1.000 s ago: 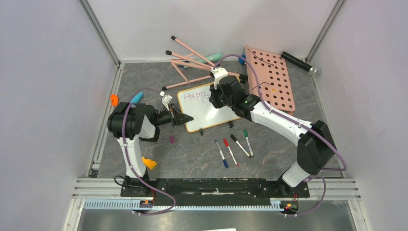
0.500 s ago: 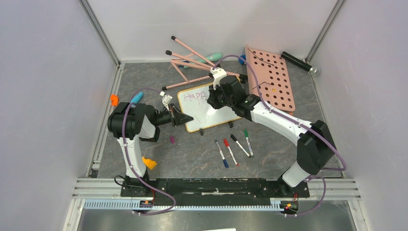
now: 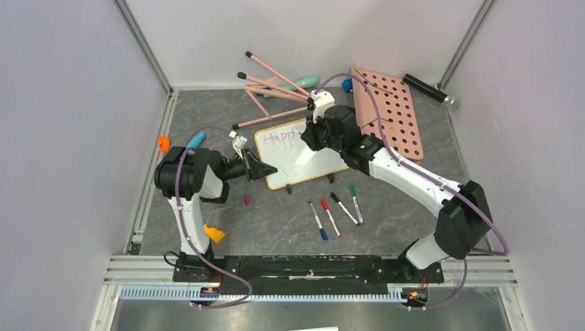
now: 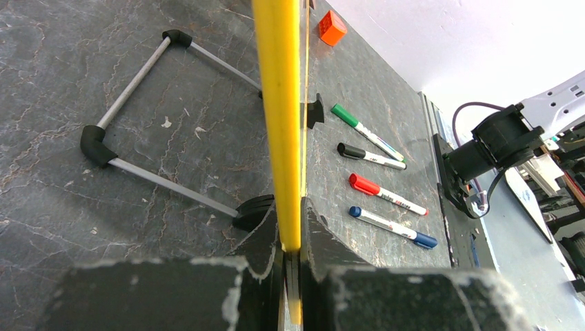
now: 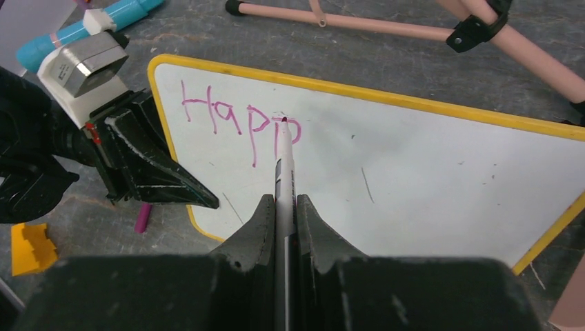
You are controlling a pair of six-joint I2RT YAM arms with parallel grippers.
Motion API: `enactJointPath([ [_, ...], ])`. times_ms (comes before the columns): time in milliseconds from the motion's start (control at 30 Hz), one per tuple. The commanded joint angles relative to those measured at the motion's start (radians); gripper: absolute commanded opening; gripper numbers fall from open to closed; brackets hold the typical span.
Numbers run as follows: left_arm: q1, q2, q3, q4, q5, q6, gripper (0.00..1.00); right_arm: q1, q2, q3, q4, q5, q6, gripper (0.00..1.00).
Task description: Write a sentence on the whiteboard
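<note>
Four letters of the sentence [image 5: 238, 124] stand on the whiteboard [image 5: 428, 179], which lies between my arms. My right gripper [image 5: 281, 207] clamps the marker [image 5: 284, 169], tip at the last p; blank board lies to its right. My left gripper [image 4: 290, 214] pinches the whiteboard's rim.

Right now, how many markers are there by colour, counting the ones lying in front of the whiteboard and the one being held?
Blue marker: 1
Red marker: 1
Black marker: 1
Green marker: 1
Pink marker, in the right gripper: 1
Total: 5
</note>
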Motion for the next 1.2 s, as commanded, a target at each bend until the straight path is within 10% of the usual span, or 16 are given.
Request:
enactJointPath([
  [0,-0.002,0.026,-0.016,0.041,-0.034,0.181,0.08,-0.011,-0.012,0.012,0.025,0.071,-0.009,0.0],
  [1167,-0.003,0.027,-0.016,0.041,-0.034,0.183,0.08,-0.019,0.059,0.065,0.018,0.126,-0.007,0.0],
])
